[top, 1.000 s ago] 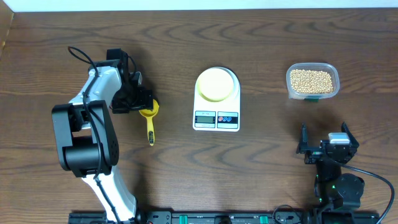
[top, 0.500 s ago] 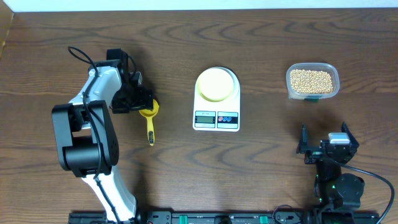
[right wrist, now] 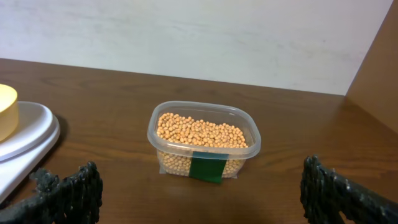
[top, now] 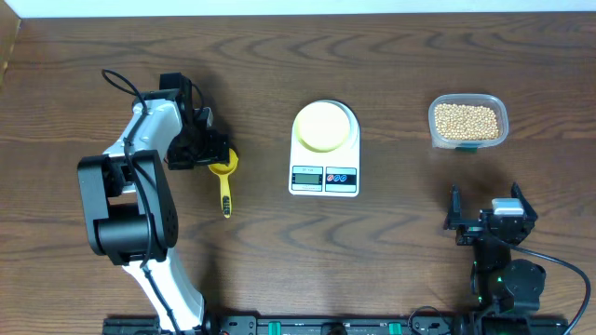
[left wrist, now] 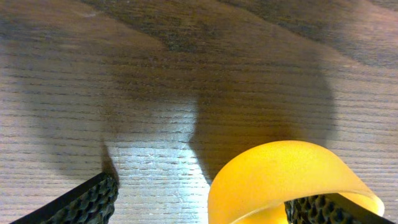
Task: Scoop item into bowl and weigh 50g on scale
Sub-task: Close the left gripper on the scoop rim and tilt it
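Our left gripper point(top: 213, 154) hangs jaws spread around the yellow scoop point(top: 224, 182); our right gripper point(top: 486, 210) sits wide open, empty. Soybeans point(top: 467, 120) fill the clear tub point(top: 504, 104), pale-yellow bowl point(top: 324, 124) atop the scale point(top: 324, 179).

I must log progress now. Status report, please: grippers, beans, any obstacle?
Left gripper open, scoop between fingers. Right gripper open, holding nothing. Beans in tub; bowl empty on scale. Nothing in the way.
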{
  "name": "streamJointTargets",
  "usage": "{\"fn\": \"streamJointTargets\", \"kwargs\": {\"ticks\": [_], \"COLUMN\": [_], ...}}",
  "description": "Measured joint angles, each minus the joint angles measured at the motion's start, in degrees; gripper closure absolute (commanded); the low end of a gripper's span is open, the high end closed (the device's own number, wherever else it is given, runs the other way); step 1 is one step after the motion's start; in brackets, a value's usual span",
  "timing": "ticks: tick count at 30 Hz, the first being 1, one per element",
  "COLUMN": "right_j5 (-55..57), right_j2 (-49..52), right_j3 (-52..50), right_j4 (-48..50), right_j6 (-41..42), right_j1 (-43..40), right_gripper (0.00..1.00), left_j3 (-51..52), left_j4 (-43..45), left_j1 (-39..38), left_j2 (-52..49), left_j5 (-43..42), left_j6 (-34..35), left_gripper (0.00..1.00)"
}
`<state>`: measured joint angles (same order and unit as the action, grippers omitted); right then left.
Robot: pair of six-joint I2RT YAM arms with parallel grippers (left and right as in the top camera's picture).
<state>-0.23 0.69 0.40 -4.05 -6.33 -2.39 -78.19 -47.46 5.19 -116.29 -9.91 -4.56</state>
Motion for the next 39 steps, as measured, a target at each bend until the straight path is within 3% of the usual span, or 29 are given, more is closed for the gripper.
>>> {"fn": "streamJointTargets", "kwargs": {"ticks": [10,12,19,24,33,39], "right_j5": [0.0,0.0,0.0,0.0,0.0,0.0], "right_j2": [0.0,0.0,0.0,0.0,0.0,0.0], "right_j3": [0.0,0.0,0.0,0.0,0.0,0.0], "right_j4": [0.0,0.0,0.0,0.0,0.0,0.0], "right_j6": [0.0,0.0,0.0,0.0,0.0,0.0], "right_j1": [0.0,0.0,0.0,0.0,0.0,0.0], "right_gripper": [0.01,0.01,0.01,0.01,0.01,0.01], "left_j3": [0.0,0.0,0.0,0.0,0.0,0.0], "left_j4": [0.0,0.1,0.2,0.2,0.3,0.2], "left_j1": [0.0,0.0,0.0,0.0,0.0,0.0], "left_j2": [0.0,0.0,0.0,0.0,0.0,0.0], "left_j5": [0.0,0.1,0.2,0.1,0.2,0.2], "left_j6": [0.0,0.0,-0.2,-0.3,-0.4,-0.4], "left_gripper": [0.14,0.26,0.30,0.43,0.43,0.52]}}
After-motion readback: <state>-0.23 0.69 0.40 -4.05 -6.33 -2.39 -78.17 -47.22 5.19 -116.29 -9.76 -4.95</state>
